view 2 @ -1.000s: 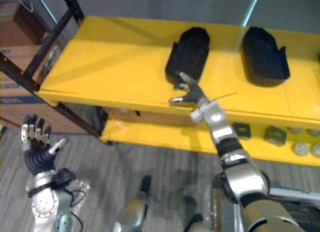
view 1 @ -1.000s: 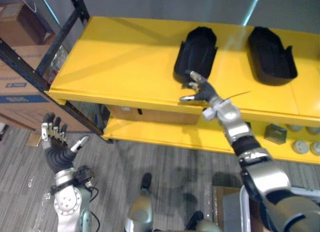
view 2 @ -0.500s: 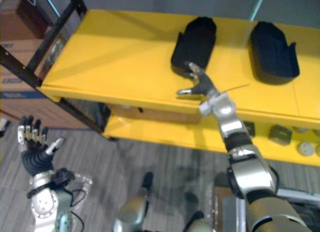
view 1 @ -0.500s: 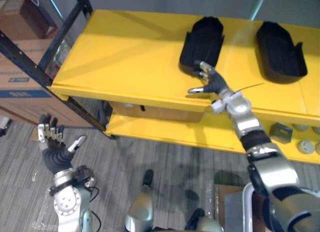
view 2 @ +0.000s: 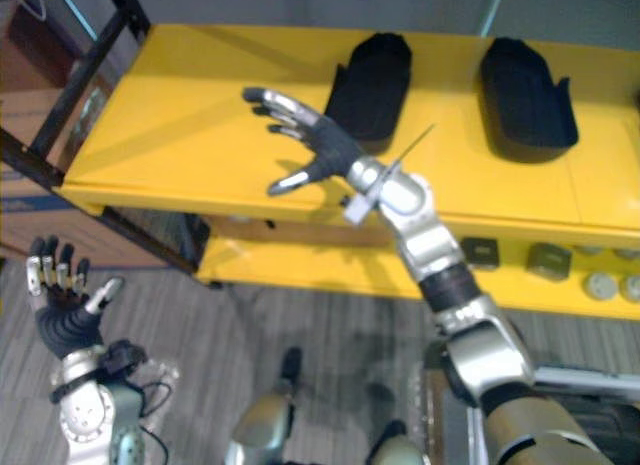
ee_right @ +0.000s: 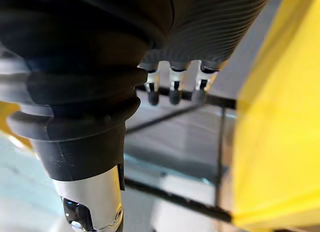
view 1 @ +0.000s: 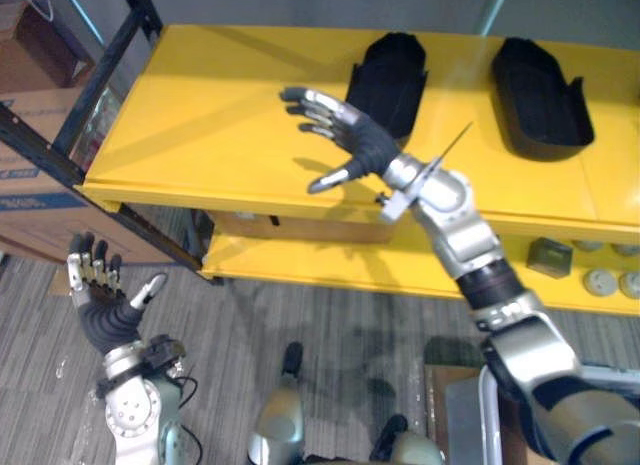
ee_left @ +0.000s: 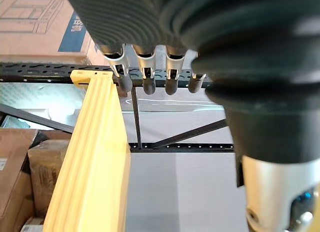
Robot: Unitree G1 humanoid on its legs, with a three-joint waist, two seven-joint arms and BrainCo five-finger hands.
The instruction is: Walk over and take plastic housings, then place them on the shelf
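Right hand [view 1: 352, 143] released, fingers spread, empty; hovers over top shelf [view 1: 200, 115], at 8 o'clock of near housing [view 1: 388, 80], not touching it. Left hand [view 1: 105, 313] low at 7 o'clock of head view, fingers straight, empty.

Progress, my read: placing done for what I see; hand clear of load. Whether more remain to fetch, I cannot tell.

Count: two black plastic housings, both on top shelf; far housing [view 1: 538, 85] at 3 o'clock of near one, well apart.

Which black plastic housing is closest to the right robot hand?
The left black plastic housing, just beside the right robot hand; the right-hand housing lies farther off.
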